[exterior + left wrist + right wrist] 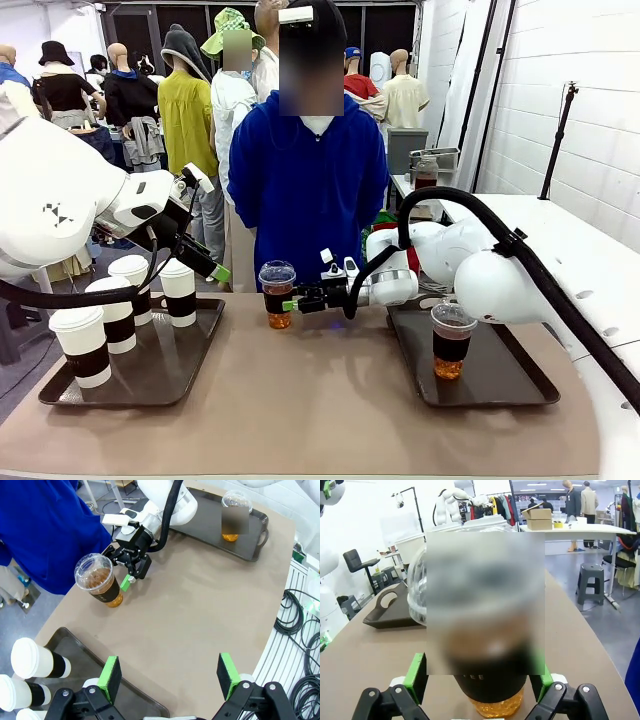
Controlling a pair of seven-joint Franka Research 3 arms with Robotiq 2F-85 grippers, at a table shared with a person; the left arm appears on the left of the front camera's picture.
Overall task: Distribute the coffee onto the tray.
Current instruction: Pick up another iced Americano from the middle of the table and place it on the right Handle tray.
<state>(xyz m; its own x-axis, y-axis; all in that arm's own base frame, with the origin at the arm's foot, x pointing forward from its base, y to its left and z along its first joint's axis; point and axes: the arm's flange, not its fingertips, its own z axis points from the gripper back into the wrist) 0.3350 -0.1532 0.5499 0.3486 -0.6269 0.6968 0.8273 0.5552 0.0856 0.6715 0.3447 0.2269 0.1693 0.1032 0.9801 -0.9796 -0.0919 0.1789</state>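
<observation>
Nearby — person (pixel 307 180) behind clear cup (pixel 277 293)

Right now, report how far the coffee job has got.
Done: one clear cup stands on the right tray; four white cups stand on the left tray. In hand: the right claw, open, brackets the second clear cup on the bare table. Left: placing that cup on a tray.

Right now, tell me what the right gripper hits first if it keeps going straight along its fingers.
The clear dome-lidded cup on the mat. The right gripper is open, and in its wrist view the cup already sits between its green pads, probably almost touching.
</observation>
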